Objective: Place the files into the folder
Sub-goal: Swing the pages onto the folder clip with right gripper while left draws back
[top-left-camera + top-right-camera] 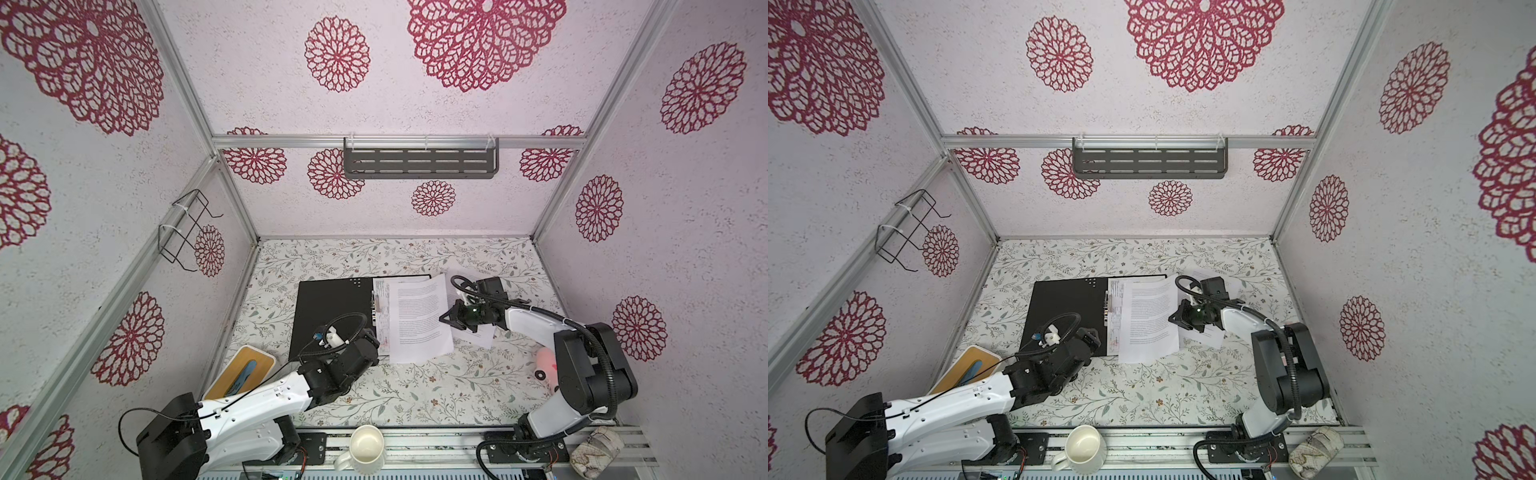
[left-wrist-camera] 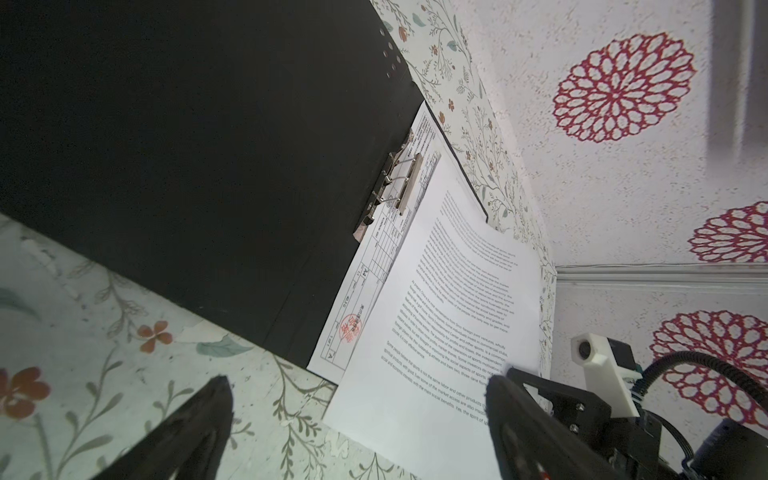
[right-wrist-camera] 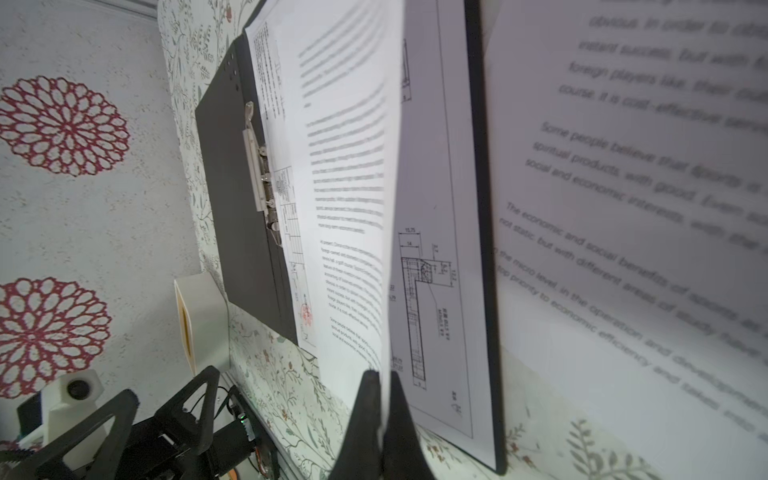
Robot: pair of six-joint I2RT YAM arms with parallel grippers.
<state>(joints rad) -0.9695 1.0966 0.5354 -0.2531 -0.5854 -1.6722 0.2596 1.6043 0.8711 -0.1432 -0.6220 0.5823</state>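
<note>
The folder (image 1: pixel 328 316) lies open on the table, black inside up, with its metal clip (image 2: pixel 395 187) at the spine. A file with line drawings (image 3: pixel 432 249) lies flat in its right half. My right gripper (image 3: pixel 380 382) is shut on the right edge of a text file (image 1: pixel 419 320) and holds it tilted over the drawing sheet. Another text file (image 3: pixel 623 208) lies on the table right of the folder, under that arm. Near the folder's front edge my left gripper (image 2: pixel 357 399) stands open over the lifted file's front corner, holding nothing.
A white mug (image 1: pixel 365 449) and a patterned cylinder (image 1: pixel 594 453) sit on the front rail. A wood-topped white box (image 1: pixel 245 370) stands front left. A pink toy (image 1: pixel 546 365) lies by the right arm. A wire rack (image 1: pixel 187 228) hangs on the left wall.
</note>
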